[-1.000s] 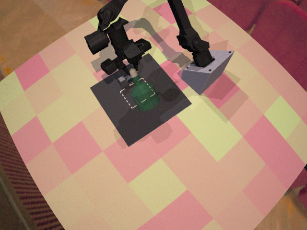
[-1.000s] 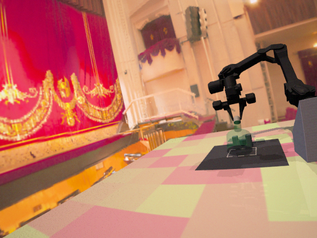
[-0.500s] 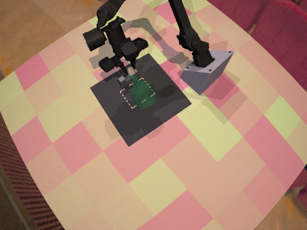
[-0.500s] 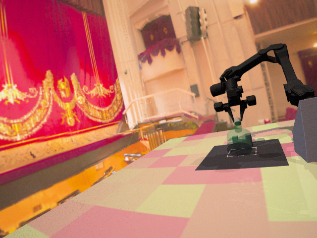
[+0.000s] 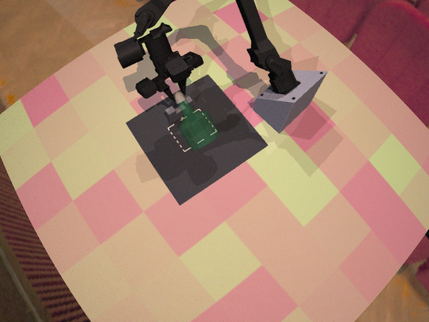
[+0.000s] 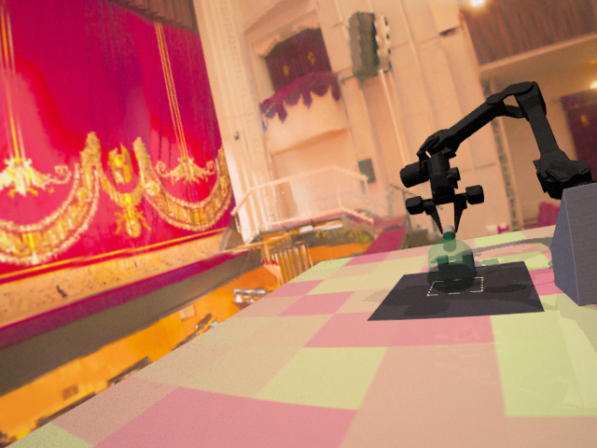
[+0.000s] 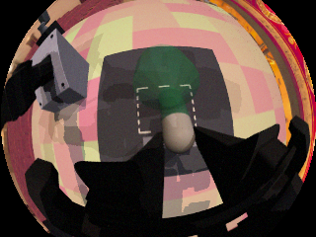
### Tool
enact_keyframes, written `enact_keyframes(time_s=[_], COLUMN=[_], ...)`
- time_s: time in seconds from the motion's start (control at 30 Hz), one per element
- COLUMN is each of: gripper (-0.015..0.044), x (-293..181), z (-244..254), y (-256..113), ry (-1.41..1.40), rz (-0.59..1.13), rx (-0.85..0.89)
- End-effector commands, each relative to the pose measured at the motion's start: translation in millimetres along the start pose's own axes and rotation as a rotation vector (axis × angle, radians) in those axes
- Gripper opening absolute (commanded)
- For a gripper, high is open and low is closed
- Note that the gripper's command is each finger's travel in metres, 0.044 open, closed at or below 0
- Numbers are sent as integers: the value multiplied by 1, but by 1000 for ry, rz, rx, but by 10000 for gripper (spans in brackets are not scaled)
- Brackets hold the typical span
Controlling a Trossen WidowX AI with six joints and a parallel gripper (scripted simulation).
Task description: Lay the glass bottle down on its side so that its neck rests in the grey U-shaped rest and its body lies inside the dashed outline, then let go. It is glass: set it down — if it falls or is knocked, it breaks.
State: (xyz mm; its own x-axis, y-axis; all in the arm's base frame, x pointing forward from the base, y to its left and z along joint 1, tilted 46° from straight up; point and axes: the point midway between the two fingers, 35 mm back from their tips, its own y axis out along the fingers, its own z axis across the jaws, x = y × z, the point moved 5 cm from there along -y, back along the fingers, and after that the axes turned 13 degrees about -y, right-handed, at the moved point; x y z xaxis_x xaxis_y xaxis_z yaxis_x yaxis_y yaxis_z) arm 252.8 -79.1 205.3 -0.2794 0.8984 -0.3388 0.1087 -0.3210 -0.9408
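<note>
While the fingers clamp its pale top, the green glass bottle leans neck-up over the dark mat.
From left to right in the top view, the dashed outline lies partly under the bottle's body, which overhangs its lower right edge; the grey wedge stands beyond the mat.

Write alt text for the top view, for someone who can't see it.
A black robot arm's gripper holds a green glass bottle by its pale-capped neck end, tilted over a dark mat. The bottle's body overlaps a dashed outline but extends past it. Pink, peach and yellow-green patches cover the table.
</note>
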Motion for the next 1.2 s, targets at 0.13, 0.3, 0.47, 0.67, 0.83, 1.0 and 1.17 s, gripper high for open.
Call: enact_keyframes(time_s=[0.13, 0.3, 0.47, 0.67, 0.83, 1.0, 1.17], gripper=[121, 121, 121, 121, 121, 121, 121], x=[-11, -17, -21, -24, -27, -30, -33], z=[5, 7, 8, 10, 11, 12, 13], y=[5, 7, 8, 10, 11, 12, 13], ry=[0, 1, 2, 5, 7, 10, 12], rz=[2, 3, 4, 6, 6, 7, 8], rx=[0, -5, -8, -13, -17, -20, -23])
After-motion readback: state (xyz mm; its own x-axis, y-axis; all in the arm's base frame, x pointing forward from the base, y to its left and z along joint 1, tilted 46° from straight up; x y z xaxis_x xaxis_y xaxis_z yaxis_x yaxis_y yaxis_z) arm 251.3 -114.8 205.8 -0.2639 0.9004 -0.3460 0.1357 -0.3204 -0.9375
